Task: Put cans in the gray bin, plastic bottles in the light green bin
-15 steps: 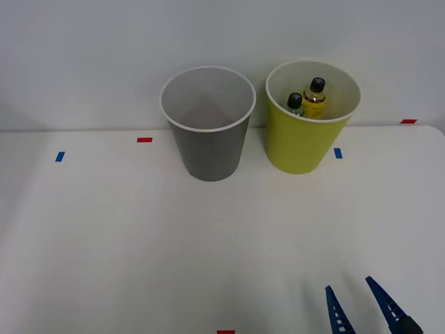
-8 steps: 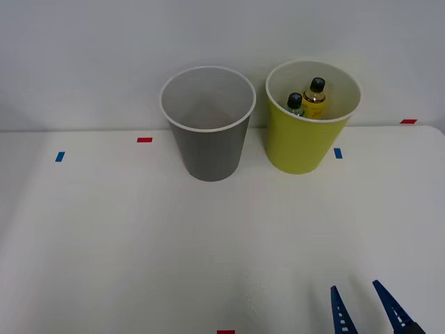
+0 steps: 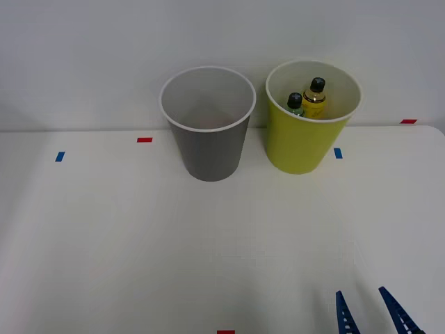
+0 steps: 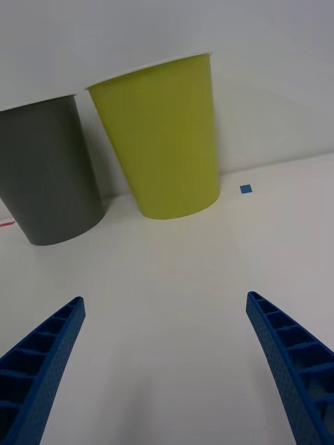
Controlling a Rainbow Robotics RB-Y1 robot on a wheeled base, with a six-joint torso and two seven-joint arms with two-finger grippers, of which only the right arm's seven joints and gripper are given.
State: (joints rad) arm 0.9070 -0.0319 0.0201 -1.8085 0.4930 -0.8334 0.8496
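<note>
on my front feed: gray bin (image 3: 208,125), upper centre, upright on the white surface (image 3: 139,236), nothing visible inside. lime bin (image 3: 311,118), just to its right in frame, upright, close beside it but apart. inside the lime bin i see two bottles with black caps: green bottle (image 3: 295,104) at left, yellow-orange bottle (image 3: 315,97) at right. red and blue tape marks dot the surface. my right claw (image 3: 370,313), lower right corner, wide open, gripping nothing, blue fingers (image 4: 42,354) spread apart, pointed toward both bins and well apart from them.
</note>
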